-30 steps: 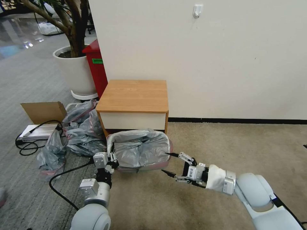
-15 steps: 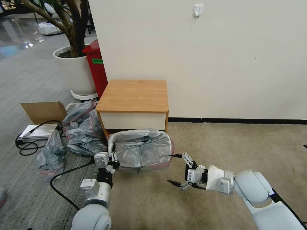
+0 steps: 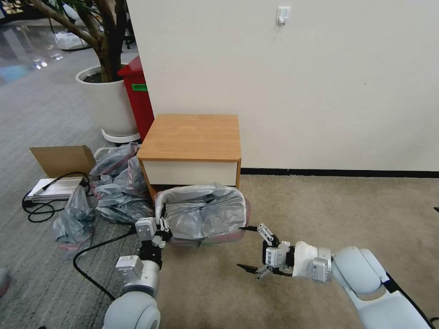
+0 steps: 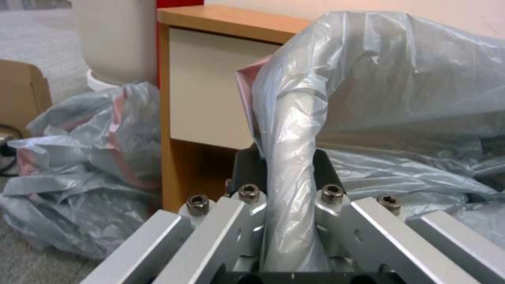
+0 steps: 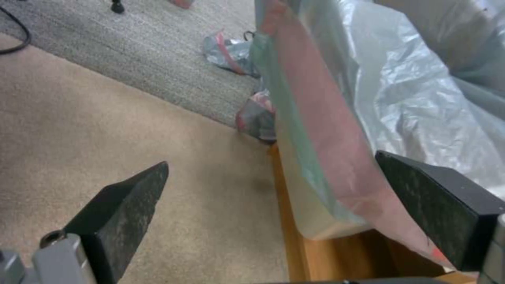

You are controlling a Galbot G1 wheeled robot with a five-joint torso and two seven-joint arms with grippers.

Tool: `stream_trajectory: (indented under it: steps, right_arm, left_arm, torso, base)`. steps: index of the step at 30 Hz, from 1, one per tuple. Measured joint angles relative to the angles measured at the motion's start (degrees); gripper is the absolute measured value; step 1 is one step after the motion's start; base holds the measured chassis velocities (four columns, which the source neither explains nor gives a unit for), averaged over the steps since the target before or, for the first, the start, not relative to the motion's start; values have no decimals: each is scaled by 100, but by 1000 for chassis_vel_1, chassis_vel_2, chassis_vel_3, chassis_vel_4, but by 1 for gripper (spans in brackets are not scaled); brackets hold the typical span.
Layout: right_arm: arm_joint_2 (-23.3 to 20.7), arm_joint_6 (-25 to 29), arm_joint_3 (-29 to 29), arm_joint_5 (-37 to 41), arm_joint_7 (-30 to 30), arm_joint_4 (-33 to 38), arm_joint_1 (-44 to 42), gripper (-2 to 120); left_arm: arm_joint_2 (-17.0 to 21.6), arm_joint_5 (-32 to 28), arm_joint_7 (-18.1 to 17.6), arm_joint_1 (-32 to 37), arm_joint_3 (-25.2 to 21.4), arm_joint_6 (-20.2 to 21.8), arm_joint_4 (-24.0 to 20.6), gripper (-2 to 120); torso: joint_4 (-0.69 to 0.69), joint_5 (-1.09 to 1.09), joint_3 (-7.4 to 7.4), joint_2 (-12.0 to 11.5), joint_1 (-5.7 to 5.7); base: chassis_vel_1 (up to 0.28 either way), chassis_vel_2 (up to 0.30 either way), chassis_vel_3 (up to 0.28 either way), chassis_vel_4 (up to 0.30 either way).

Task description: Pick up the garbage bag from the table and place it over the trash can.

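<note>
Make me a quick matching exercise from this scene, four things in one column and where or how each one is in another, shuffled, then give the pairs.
Things:
1. left gripper
2. right gripper
3. garbage bag
4. table

States:
A. open, beside the bag's right end
B. draped over the trash can
C. against the wall, top bare
D. shut on the bag's edge

Pairs: 1-D, 2-A, 3-B, 4-C

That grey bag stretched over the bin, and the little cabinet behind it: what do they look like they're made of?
The garbage bag looks like thin plastic film: translucent, glossy, crinkled, with a pinkish rim band. The left gripper pinches its edge; the right gripper is open beside it. The table looks like wood or wood-grain laminate, matte orange-brown, with a smooth white drawer front.
</note>
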Motion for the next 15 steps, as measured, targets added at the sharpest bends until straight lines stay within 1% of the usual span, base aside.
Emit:
stream_trajectory:
  steps: [9, 15]
  right_arm:
    - [48, 16, -16, -7, -42, -12, -66, 100]
    - [90, 23, -34, -22, -44, -53, -79, 100]
  left_arm:
    - [-38, -297, -136, -46, -16, 94, -43, 5]
    - [-74, -773, -250, -32, 64, 238, -178, 5]
  torso:
    - [0, 0, 0, 0, 0]
    - [0, 0, 0, 0, 0]
  base:
    - [0, 0, 0, 0]
    - [0, 0, 0, 0]
